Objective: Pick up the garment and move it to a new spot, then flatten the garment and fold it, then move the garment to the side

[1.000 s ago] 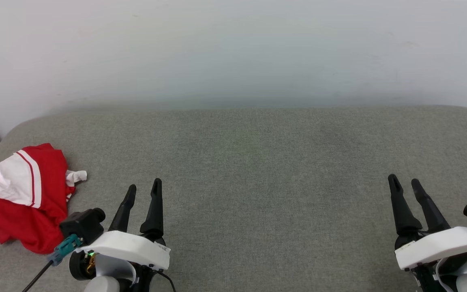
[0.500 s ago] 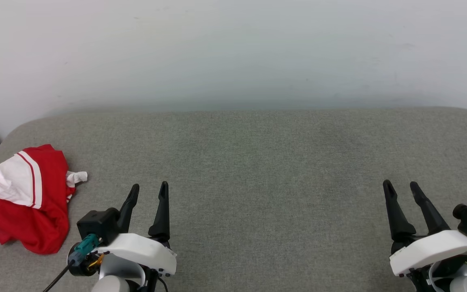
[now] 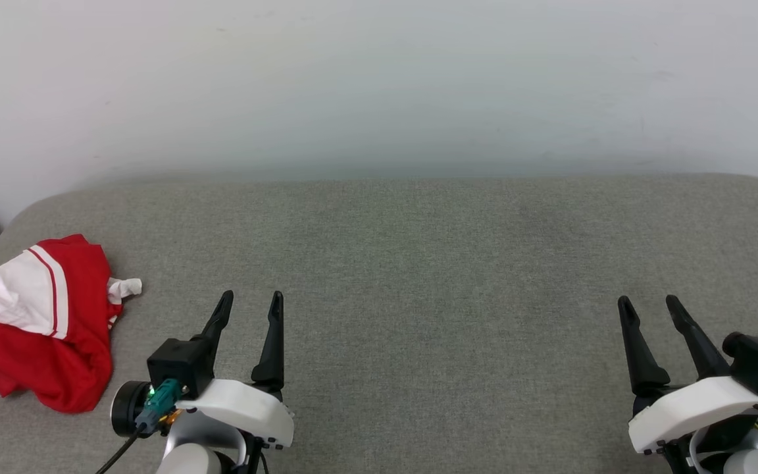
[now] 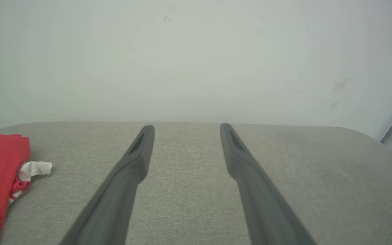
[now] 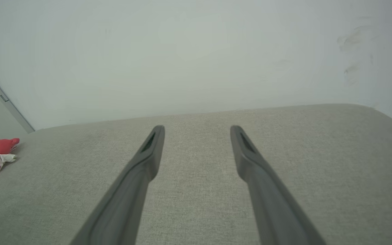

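Now, at the far left of the grey cushion (image 3: 418,263), the garment (image 3: 37,322) lies in a crumpled heap. Red cloth is bunched under a white panel with a thin red stripe, and a small white scrap pokes out toward the middle.

I have both tools held well above the near side of the cushion. The left tool (image 3: 252,297) has its jaws spread with nothing between them. The right tool (image 3: 647,301) is likewise spread and empty.

The heap sits to the left of the left tool, near but not touching, about level with its tips and running back alongside its wrist. In the left wrist view it shows at the left edge, off the line of the jaws. The right tool is well apart from it, with the bare width of the cushion between.

I judge the cloth to be light, soft and limp. It should sag and trail once lifted, and smooth jersey may slide out of a shallow pinch. The raised fold on the heap's right side, closest to the left tool, looks the easiest place to bite. I cannot make out collar, sleeves or hem in this bundle, so a first lift would likely need regripping before any flattening.
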Tool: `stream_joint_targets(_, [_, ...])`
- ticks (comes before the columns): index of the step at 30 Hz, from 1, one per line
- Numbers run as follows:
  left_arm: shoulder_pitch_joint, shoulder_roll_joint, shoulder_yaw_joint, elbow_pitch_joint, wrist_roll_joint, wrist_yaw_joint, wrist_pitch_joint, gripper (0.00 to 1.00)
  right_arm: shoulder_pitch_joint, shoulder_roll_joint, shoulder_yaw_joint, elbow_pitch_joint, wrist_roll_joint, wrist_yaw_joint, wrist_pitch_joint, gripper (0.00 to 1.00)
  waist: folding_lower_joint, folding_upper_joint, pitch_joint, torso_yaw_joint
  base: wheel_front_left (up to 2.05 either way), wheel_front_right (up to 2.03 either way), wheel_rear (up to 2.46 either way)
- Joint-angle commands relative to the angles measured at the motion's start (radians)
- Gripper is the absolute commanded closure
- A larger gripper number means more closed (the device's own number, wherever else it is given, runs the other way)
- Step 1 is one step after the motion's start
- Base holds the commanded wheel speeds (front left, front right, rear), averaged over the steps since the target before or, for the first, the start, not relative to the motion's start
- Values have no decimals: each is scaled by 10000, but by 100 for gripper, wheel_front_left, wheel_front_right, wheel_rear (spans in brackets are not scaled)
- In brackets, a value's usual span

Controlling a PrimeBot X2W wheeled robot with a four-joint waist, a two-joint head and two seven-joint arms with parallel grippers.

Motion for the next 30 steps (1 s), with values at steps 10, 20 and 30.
stream_joint_targets(10, [-181,-9,-172,195,779,-47,-287,0,42,78,22,-184,-1051,-3,-132,0,-1,-1,4,-37,0,0,0])
stream_joint_targets(20, [-157,-122,-108,540,1127,-61,-462,0,81,198,-128,-302,-1715,-3,-306,0,-1,-1,-34,-42,0,0,0])
stream_joint_targets(30, [-105,-212,33,671,1611,-31,-650,0,85,409,-410,-414,-2378,-3,-453,0,-1,-1,-77,-20,0,0,0])
